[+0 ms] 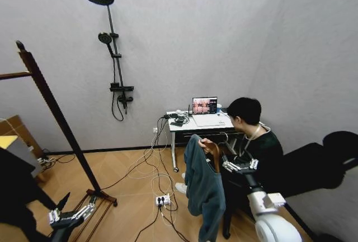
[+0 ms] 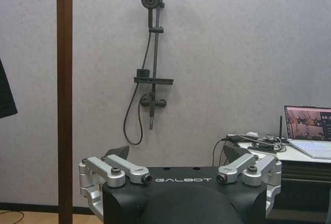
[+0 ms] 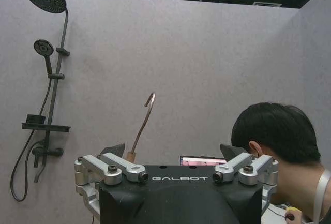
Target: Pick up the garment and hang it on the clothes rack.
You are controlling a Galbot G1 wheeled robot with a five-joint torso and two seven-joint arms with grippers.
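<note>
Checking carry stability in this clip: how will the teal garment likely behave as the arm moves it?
The garment hangs in loose folds from the person's hand near the right claw, so it is probably floppy and could sway. Its hanger hook stands free above the claw, so it may tilt. It looks light for its size.

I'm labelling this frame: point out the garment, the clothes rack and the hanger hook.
garment [image 1: 202,189], head view, hanging front panel.
clothes rack [image 1: 56,113], head view, slanted post.
hanger hook [image 3: 147,111], right wrist view, curved metal shaft.
</note>
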